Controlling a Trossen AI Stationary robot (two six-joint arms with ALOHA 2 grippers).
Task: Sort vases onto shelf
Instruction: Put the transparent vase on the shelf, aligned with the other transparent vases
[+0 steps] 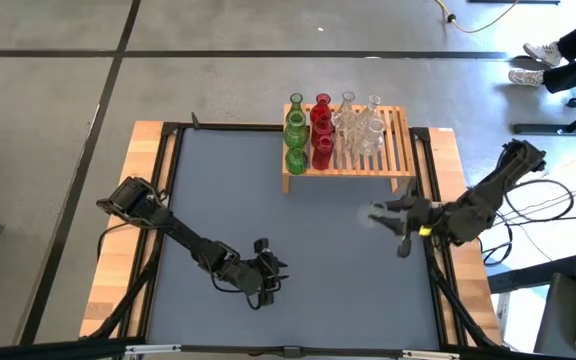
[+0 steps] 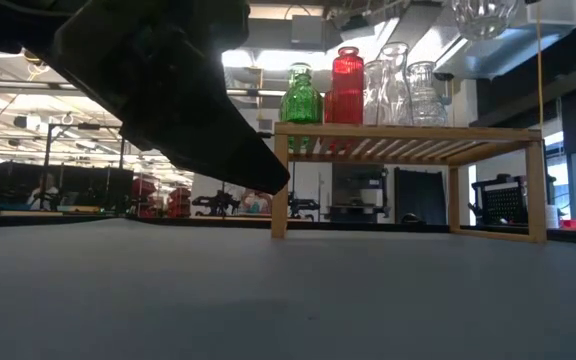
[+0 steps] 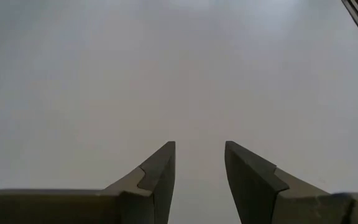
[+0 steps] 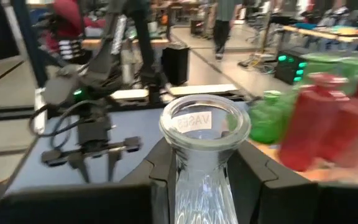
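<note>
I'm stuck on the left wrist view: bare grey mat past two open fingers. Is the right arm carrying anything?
Observer: Yes. The right claw is shut on a clear vase, gripped at its neck.
Operator: Where is it relative to the shelf?
Observer: In the high view the right claw is off the shelf, above the mat on the side nearer the arms' bases.
Operator: What's on the shelf already?
Observer: Green vases, red vases and clear vases, grouped by colour at the shelf's left end.
</note>
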